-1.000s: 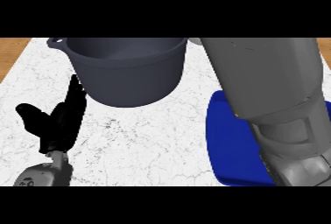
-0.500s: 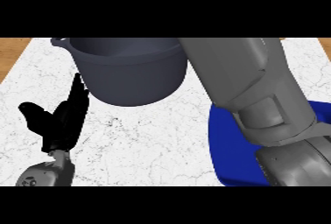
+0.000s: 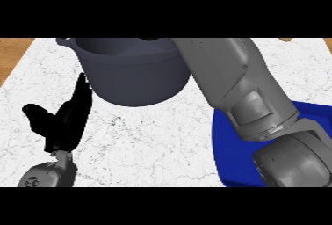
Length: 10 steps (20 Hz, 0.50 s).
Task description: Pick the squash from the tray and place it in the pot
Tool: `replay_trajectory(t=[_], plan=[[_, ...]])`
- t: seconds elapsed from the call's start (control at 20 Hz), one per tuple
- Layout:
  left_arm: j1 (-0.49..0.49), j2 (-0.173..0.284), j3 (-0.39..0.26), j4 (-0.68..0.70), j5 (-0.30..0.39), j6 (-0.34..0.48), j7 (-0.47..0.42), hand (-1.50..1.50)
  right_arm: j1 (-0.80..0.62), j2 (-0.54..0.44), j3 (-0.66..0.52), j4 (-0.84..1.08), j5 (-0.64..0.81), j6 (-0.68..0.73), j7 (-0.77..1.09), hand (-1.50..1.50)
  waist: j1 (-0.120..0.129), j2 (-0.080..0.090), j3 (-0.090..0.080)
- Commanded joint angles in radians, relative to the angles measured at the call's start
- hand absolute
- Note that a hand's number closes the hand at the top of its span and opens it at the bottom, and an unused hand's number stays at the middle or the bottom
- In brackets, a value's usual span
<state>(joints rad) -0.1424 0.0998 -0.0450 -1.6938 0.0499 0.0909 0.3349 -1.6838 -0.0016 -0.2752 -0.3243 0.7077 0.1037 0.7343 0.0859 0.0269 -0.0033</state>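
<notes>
The white marbled bench [image 3: 149,145] fills most of the head view, with a strip of wood-coloured surface showing past its upper left corner. Across the right half, the right forearm [image 3: 243,92], grey and bulky, runs from the lower right corner up to the top of the scene, where it ends just beside the pot's rim. The right hand itself does not show, so whether it is released, clenched or grasping anything cannot be told.

The dark grey pot [image 3: 133,72] stands at the upper middle of the bench, its mouth open toward the camera and a small handle sticking out on its left side. What lies inside it cannot be made out.

The blue tray [image 3: 230,154] sits at the lower right, largely hidden under the right forearm. The squash is not visible on the tray, in the pot or elsewhere; where it lies relative to either hand cannot be told.

The left hand [image 3: 65,123], black, rests at the lower left, released, fingers straight and pointing up, near the pot's left side.
</notes>
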Motion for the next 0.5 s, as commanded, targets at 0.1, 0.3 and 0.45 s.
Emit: replay_trajectory(t=[0.1, 0.3, 0.45], plan=[[-0.028, -0.012, -0.041, -0.007, -0.005, -0.021, 0.015, 0.0, 0.018, 0.002, -0.079, 0.105, -0.142, -0.104, 0.002, -1.5, 0.013, -0.003, 0.0], [-0.049, -0.042, -0.055, -0.011, -0.019, 0.008, 0.025, 0.0, 0.026, 0.002, -0.126, 0.075, -0.176, -0.243, -0.06, -1.5, 0.007, 0.003, 0.001], [-0.047, 0.003, 0.003, -0.014, 0.025, -0.026, 0.029, 0.0, 0.046, 0.002, -0.121, 0.024, -0.156, -0.413, -0.119, -1.5, -0.009, -0.001, 0.001]])
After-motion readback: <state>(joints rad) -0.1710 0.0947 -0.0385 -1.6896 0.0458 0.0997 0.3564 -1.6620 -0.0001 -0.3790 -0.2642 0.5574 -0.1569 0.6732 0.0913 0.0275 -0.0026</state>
